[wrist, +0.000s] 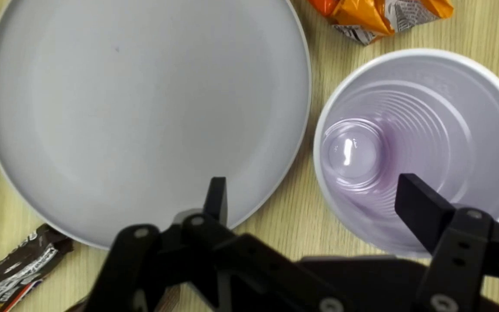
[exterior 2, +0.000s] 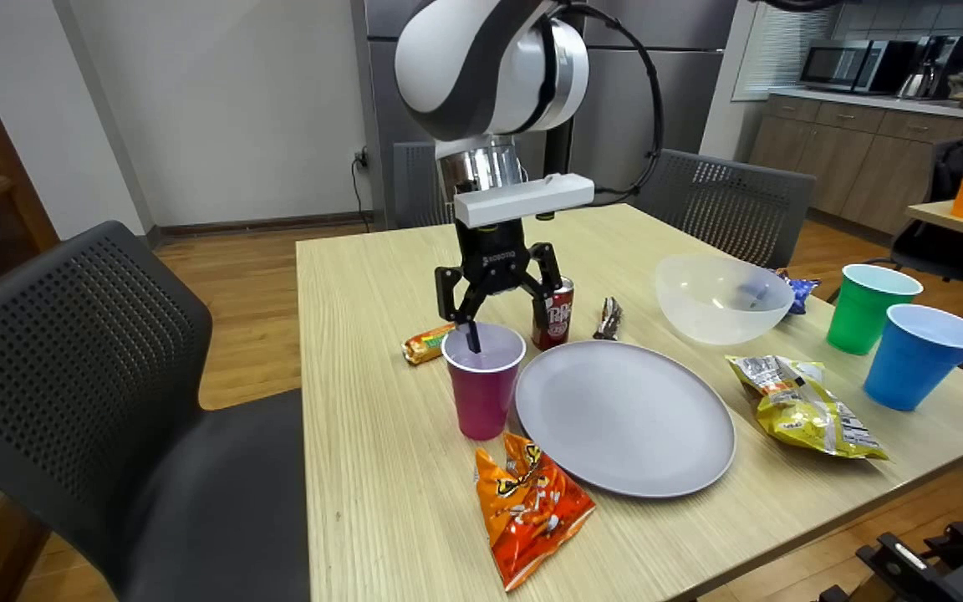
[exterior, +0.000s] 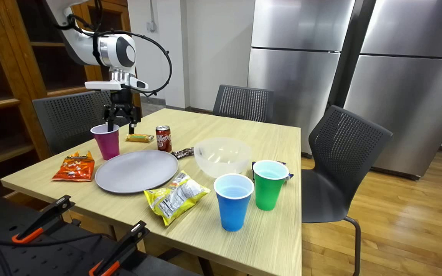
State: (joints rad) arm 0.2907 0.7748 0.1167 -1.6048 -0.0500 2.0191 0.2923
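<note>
My gripper (exterior 2: 508,329) stands open above the table with nothing held between its fingers. A purple cup (exterior 2: 481,401) with a white rim stands upright below it in both exterior views. One of the fingers (wrist: 420,208) reaches over the cup's mouth; whether its tip is inside or just above the rim I cannot tell. The opposite finger stays outside the cup, and in the wrist view it overlaps the edge of a grey plate (wrist: 145,108). Beyond the gripper are a dark red soda can (exterior: 163,138) and a yellow-orange wrapped bar (exterior: 139,138).
An orange snack bag (exterior 2: 532,510) lies before the cup. Past the plate are a brown wrapped bar (exterior: 183,153), a translucent bowl (exterior: 223,157), a yellow bag (exterior: 177,197), a blue cup (exterior: 233,203), a green cup (exterior: 269,186) and a dark blue packet (exterior 2: 801,290). Chairs surround the table.
</note>
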